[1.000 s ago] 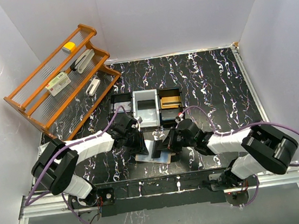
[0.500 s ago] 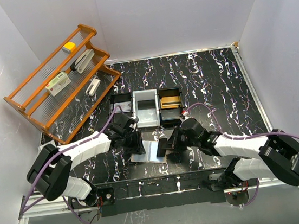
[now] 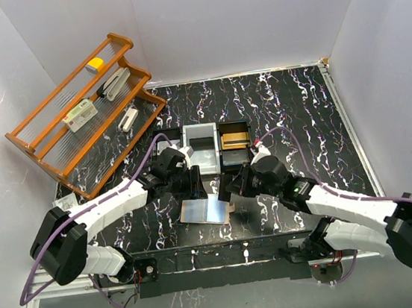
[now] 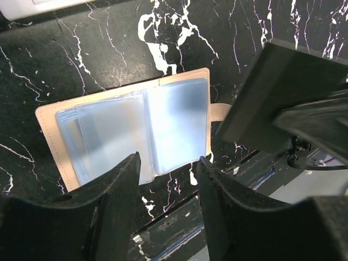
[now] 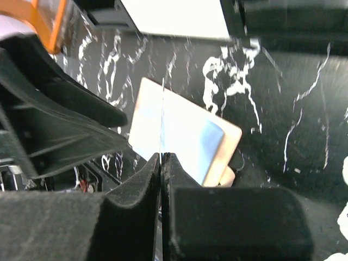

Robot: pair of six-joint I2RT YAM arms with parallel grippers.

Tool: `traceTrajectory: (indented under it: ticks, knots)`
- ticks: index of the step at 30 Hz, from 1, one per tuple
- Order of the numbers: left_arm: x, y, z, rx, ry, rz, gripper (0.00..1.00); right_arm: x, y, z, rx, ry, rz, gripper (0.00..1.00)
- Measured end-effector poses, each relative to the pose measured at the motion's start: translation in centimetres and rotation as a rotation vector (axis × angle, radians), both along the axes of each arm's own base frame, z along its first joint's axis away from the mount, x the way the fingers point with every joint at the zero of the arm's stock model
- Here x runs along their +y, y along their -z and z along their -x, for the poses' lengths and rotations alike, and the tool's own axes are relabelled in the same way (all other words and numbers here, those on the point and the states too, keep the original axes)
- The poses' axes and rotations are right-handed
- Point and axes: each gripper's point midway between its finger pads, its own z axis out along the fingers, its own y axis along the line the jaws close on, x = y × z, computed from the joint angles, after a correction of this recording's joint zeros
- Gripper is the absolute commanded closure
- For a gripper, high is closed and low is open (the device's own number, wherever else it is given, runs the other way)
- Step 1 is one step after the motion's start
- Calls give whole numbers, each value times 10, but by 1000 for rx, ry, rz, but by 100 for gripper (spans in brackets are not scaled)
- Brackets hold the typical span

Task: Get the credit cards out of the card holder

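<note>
The card holder [image 3: 205,211] lies open and flat on the black marbled table near the front edge, its blue-grey inner sleeves facing up. It also shows in the left wrist view [image 4: 125,136] and the right wrist view [image 5: 187,138]. My left gripper [image 3: 194,183] is open and empty, hovering over the holder's far edge [image 4: 168,163]. My right gripper [image 3: 226,189] is shut on a thin credit card [image 5: 162,109], seen edge-on between the fingers, just above and right of the holder. The card shows as a dark rectangle in the top view.
A black-and-grey three-compartment tray [image 3: 200,134] stands just beyond the holder, with orange-brown cards [image 3: 234,137] in its right compartment. An orange wooden rack [image 3: 81,113] with small items fills the back left. White walls enclose the table.
Both grippers have lifted off the holder and moved toward the tray. The right gripper has drawn away with a card. The holder now lies flat and uncovered.
</note>
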Motion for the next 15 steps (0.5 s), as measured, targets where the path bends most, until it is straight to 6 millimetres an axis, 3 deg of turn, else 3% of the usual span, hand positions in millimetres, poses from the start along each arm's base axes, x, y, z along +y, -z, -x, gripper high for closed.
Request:
traceTrajectory:
  ticks: [8,15]
  knots:
    - [10,-15,-6,-65,-47,-7,44,-22,-65,-30,-336,57,64,100]
    - [26,-27,-11,-128,-128,-26,28,-49,-95,-52,-533,118,226,100]
